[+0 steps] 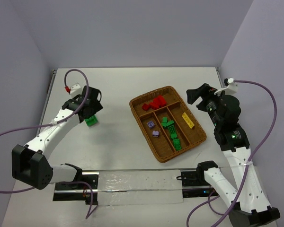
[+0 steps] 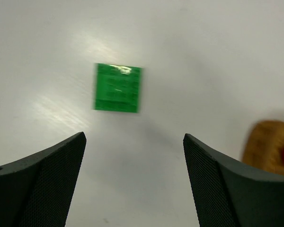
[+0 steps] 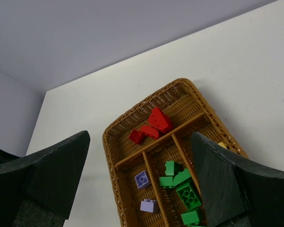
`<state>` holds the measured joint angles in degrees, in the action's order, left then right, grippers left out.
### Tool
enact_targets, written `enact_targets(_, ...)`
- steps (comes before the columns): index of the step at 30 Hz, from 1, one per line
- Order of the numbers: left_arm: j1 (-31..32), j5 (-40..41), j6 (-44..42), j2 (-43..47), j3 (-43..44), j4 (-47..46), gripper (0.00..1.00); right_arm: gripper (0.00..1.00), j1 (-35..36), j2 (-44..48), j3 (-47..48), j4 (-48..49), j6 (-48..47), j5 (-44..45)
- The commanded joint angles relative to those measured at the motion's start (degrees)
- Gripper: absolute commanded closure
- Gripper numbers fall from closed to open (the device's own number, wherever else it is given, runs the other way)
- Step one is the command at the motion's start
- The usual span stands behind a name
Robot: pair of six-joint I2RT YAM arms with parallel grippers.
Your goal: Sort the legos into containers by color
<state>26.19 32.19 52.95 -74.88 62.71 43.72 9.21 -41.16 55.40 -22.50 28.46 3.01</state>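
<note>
Left wrist: blurred square green lego (image 2: 117,88)

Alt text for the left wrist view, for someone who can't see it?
A green lego lies flat on the white table, ahead of the left end effector, whose open fingers do not touch it. A corner of the wicker tray shows at the right edge.

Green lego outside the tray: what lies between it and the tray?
Nothing; the top view shows bare table between the green lego and the wicker tray.
</note>
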Motion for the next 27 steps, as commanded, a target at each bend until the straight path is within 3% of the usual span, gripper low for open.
enact_targets(1,-6.69,0.56,-3.73,1.41,-2.33,1.55,0.11,0.07,-0.25,-0.50,-0.47,4.17,1.30,-2.75)
enact_targets(6,-10.75,-4.33,-13.79,-2.53,0.03,-4.47,0.11,0.07,-0.25,0.09,-1.38,5.32,1.20,-3.06)
enact_targets(8,-13.74,-11.03,-16.20,-7.25,2.36,-7.52,0.09,0.07,-0.25,-0.23,-2.04,6.11,1.42,-4.72)
enact_targets(11,-17.48,-20.45,-16.73,-12.69,5.18,-9.79,0.05,0.07,-0.25,-0.94,-1.96,5.61,1.35,-4.94)
enact_targets(14,-19.27,-23.70,-15.06,-17.71,7.21,-10.40,0.02,0.07,-0.25,-0.48,-3.03,6.09,1.80,-4.90)
enact_targets(27,-19.50,-29.18,-8.50,-20.66,-0.36,-15.68,0.02,0.07,-0.25,-0.31,-4.08,6.95,2.11,-6.36)
